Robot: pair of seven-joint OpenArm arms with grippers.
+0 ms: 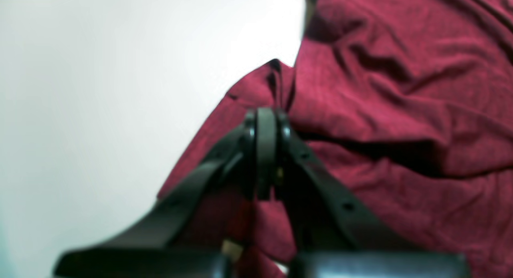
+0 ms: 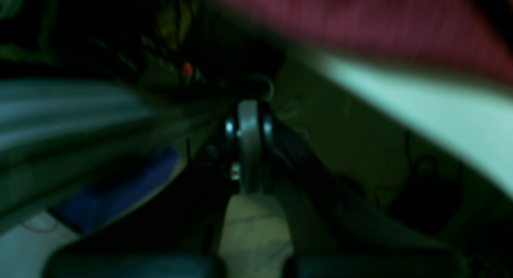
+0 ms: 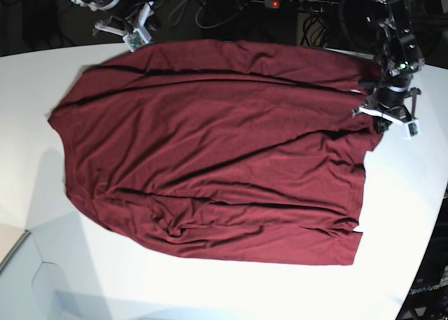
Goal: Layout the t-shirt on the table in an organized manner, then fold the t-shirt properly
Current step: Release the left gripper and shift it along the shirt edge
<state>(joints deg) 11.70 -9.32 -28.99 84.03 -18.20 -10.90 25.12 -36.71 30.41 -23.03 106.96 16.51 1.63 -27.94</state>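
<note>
Left wrist view: the left gripper [image 1: 265,150] is seen with its jaws drawn fully together, and nothing is held between them. Maroon cloth fills the right half of the frame in loose wrinkles, and bare table [image 1: 100,109] lies to the left. For the spreading step, the edge should be pinched and drawn outward low and evenly, so that the wrinkles are pulled flat and no fresh fold is dragged in.

Right wrist view: the frame is dark and blurred. The right gripper [image 2: 249,150] is shown with its jaws pressed together. Whether any cloth is caught between them cannot be told here. A band of maroon fabric crosses the upper right, apart from the fingertips, with the pale table edge below it.

Base view: the t-shirt [image 3: 210,152] is spread over the middle of the white table [image 3: 406,222], creased from side to side. The left gripper [image 3: 383,113] sits at the shirt's right edge. The right gripper [image 3: 133,33] is at the far left corner, at the garment's edge. Both edges should be tensioned together.
</note>
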